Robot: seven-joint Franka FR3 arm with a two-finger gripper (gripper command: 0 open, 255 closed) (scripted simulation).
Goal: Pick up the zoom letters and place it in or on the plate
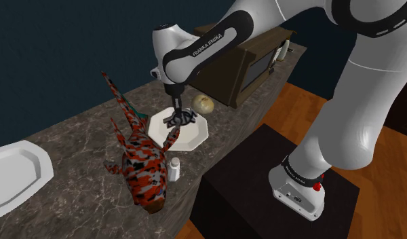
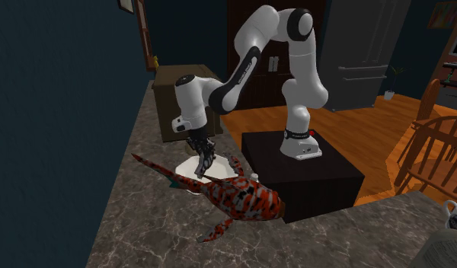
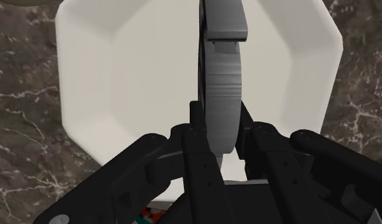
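Over the white octagonal plate [image 3: 120,76] my black gripper [image 3: 218,130] is shut on the zoom letters [image 3: 223,70], a flat grey piece seen edge-on between the fingers. The piece stands upright and reaches out past the fingertips over the plate's middle. In the shoulder view the gripper [image 1: 178,122] hangs just above the plate [image 1: 197,138], pointing down, with the grey piece [image 1: 186,117] in its grasp. The second exterior view shows the gripper [image 2: 203,161] low over the plate [image 2: 186,166]. Whether the piece touches the plate I cannot tell.
A long red, black and grey patterned toy fish [image 1: 142,161] lies beside the plate, its tail reaching toward it. A small white bottle [image 1: 174,169] stands at the counter's edge. A beige round thing [image 1: 203,103] and a dark cabinet [image 1: 249,61] sit behind. Another white plate [image 1: 12,173] lies far left.
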